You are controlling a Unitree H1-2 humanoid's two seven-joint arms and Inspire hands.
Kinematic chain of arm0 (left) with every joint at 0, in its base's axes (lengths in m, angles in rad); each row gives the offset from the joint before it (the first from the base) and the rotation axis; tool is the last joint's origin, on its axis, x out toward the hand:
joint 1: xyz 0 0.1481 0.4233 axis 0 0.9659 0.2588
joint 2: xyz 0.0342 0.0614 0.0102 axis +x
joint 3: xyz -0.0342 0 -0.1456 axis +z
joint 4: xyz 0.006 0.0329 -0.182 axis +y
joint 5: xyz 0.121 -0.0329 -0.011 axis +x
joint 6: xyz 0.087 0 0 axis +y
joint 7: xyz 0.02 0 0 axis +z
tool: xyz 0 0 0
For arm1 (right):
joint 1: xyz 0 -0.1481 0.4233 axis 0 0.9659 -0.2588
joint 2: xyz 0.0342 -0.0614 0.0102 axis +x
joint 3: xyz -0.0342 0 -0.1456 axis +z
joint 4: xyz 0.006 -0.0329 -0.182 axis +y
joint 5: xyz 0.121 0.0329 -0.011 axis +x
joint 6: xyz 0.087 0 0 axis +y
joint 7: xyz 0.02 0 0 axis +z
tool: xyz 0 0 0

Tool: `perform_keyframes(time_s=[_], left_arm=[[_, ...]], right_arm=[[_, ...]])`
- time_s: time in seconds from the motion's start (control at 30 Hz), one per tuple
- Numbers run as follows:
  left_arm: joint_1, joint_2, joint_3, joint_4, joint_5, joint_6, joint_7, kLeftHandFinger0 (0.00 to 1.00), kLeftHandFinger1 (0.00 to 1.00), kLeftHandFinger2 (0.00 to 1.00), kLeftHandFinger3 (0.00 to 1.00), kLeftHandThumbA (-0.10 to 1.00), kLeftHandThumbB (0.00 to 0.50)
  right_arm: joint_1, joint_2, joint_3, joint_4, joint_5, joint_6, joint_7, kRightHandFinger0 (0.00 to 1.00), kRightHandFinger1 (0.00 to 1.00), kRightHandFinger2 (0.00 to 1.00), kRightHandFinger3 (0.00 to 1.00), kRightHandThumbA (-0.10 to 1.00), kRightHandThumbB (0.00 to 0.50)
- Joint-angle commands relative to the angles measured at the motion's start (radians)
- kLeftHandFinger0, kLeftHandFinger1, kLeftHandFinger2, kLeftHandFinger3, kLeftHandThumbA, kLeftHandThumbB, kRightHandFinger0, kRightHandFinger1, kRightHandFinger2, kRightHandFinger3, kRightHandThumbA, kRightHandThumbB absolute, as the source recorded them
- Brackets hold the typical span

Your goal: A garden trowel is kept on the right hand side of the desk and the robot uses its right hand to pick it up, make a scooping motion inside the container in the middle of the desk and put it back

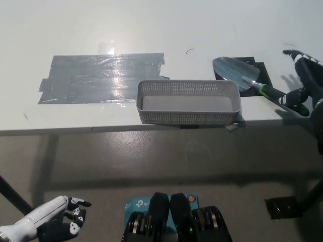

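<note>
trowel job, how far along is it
Nothing finished yet: the trowel lies flat on the desk, right of the basket. In hand: the right hand is open at the handle's end, not closed on it. Left to do: grasp, lift, scoop in the basket, put it back. The left hand rests low at the left.

Single head camera, steeply downward, moderately far above the desk [166,25].
</note>
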Motion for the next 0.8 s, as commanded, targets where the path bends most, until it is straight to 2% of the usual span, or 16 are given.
perform_keyframes(time_s=[0.0, 0.1, 0.17, 0.27, 0.43, 0.47, 0.6, 0.67, 0.77], left_arm=[[-0.022, 0.009, 0.023, -0.019, 0.013, 0.013, -0.028, 0.86, 0.85, 0.88, 1.0, 1.0, 0.182], [-0.031, 0.011, 0.017, -0.024, 0.024, 0.013, -0.03, 0.82, 0.82, 0.87, 1.0, 1.0, 0.187], [-0.029, 0.009, 0.022, -0.026, 0.021, 0.013, -0.034, 0.78, 0.81, 0.86, 1.0, 1.0, 0.17], [-0.026, 0.009, 0.023, -0.032, 0.024, 0.013, -0.04, 0.81, 0.83, 0.87, 1.0, 1.0, 0.179], [-0.025, 0.002, 0.018, -0.028, 0.034, 0.013, -0.04, 0.8, 0.82, 0.84, 1.0, 1.0, 0.193], [-0.025, -0.002, 0.023, -0.027, 0.031, 0.013, -0.043, 0.77, 0.8, 0.84, 1.0, 1.0, 0.19], [-0.026, -0.012, 0.028, -0.031, 0.037, 0.013, -0.054, 0.76, 0.78, 0.83, 1.0, 1.0, 0.19], [-0.025, -0.016, 0.027, -0.033, 0.044, 0.013, -0.055, 0.67, 0.74, 0.83, 1.0, 1.0, 0.201], [-0.028, -0.019, 0.035, -0.038, 0.052, 0.013, -0.069, 0.67, 0.74, 0.83, 1.0, 1.0, 0.185]], right_arm=[[-0.053, 0.009, -0.005, 0.022, 0.024, -0.04, -0.035, 1.0, 1.0, 1.0, 1.0, 1.0, 0.5], [-0.056, 0.011, -0.001, 0.07, 0.026, -0.047, -0.038, 1.0, 1.0, 1.0, 1.0, 1.0, 0.5], [-0.078, 0.012, -0.005, 0.173, 0.033, -0.062, -0.057, 1.0, 1.0, 1.0, 1.0, 1.0, 0.5], [-0.092, 0.015, -0.017, 0.236, 0.048, -0.071, -0.081, 1.0, 1.0, 1.0, 1.0, 0.97, 0.5], [-0.13, 0.016, -0.029, 0.36, 0.067, -0.084, -0.119, 1.0, 1.0, 1.0, 1.0, 0.87, 0.499], [-0.144, 0.019, -0.024, 0.394, 0.064, -0.086, -0.127, 1.0, 1.0, 1.0, 1.0, 0.87, 0.5], [-0.172, 0.024, -0.016, 0.466, 0.07, -0.079, -0.133, 1.0, 1.0, 1.0, 1.0, 0.85, 0.496], [-0.175, 0.021, -0.017, 0.468, 0.073, -0.069, -0.129, 1.0, 1.0, 1.0, 1.0, 0.82, 0.496], [-0.198, 0.025, -0.011, 0.514, 0.077, -0.089, -0.139, 1.0, 1.0, 1.0, 1.0, 0.8, 0.483]])
